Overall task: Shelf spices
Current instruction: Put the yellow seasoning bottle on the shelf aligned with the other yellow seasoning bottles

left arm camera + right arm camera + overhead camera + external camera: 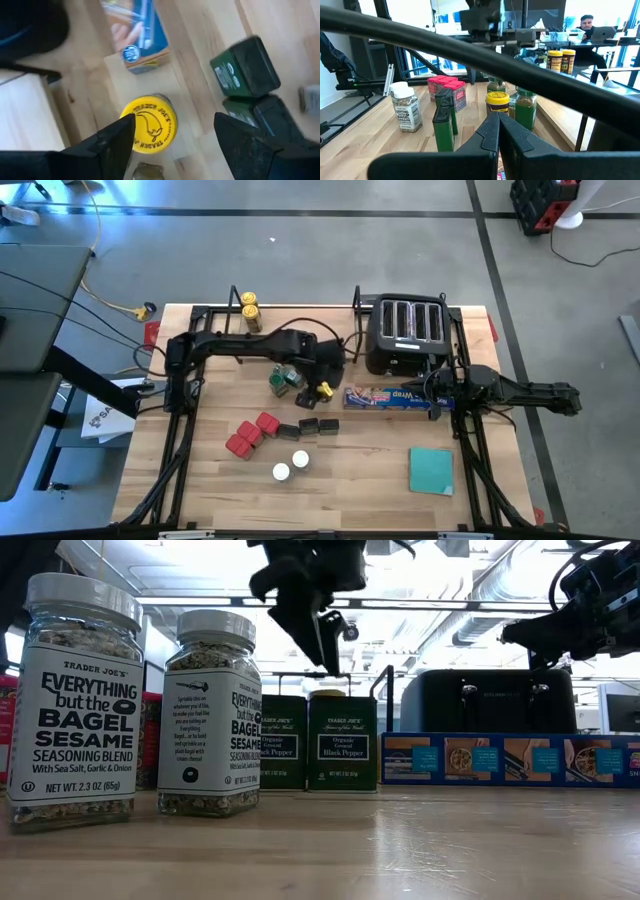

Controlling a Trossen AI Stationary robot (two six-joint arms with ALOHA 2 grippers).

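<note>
While the left gripper [172, 135] hangs over a yellow-lidded spice jar [149, 123], jaws wide apart and touching nothing, the right gripper [498, 131] jaws are pressed together, empty.

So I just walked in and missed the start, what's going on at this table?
The robot is sorting spices. The left pincer hangs open over a yellow-lidded jar standing on the table near the blue wrap box. Two yellow-lidded jars already sit on the shelf. The right pincer waits shut by the toaster.
</note>
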